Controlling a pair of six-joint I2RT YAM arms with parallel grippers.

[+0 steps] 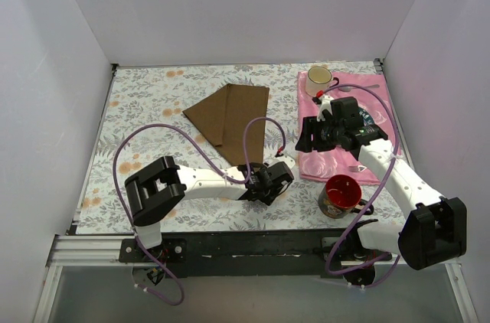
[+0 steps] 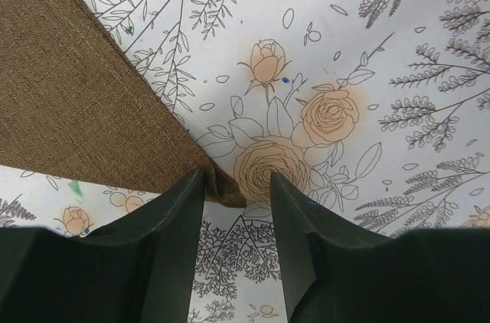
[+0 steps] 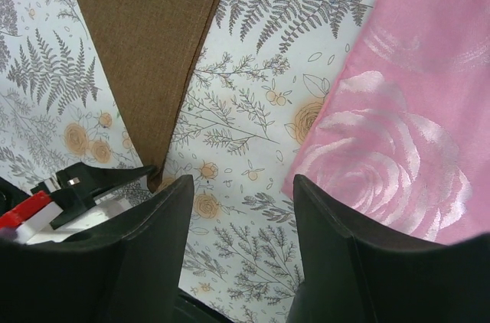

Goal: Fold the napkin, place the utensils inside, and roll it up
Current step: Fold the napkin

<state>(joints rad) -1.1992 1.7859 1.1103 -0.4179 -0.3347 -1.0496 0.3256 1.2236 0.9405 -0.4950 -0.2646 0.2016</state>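
My left pincer (image 2: 237, 181) sits low on the table (image 1: 145, 101), jaws spread, with the near corner of the napkin (image 2: 76, 109) poking into the gap between them, brushing one finger and not yet pinched. My right pincer (image 3: 241, 185) hangs with jaws parted too, gripping nothing, over the bare flowered strip between the napkin's long edge and the pink placemat (image 3: 398, 109).

From above, the brown cloth lies flat at mid-table, one layer lapped over another along a crease and tapering to the point at my left pincer. It reads as soft, light and matte (a coarse weave, so unlikely to slip): it should drape and sag when lifted, so that corner tip, or the hemmed edge just behind it, looks the sensible place to take hold.

The utensils I cannot pick out with confidence. A red mug (image 1: 342, 194) stands at the placemat's near edge.
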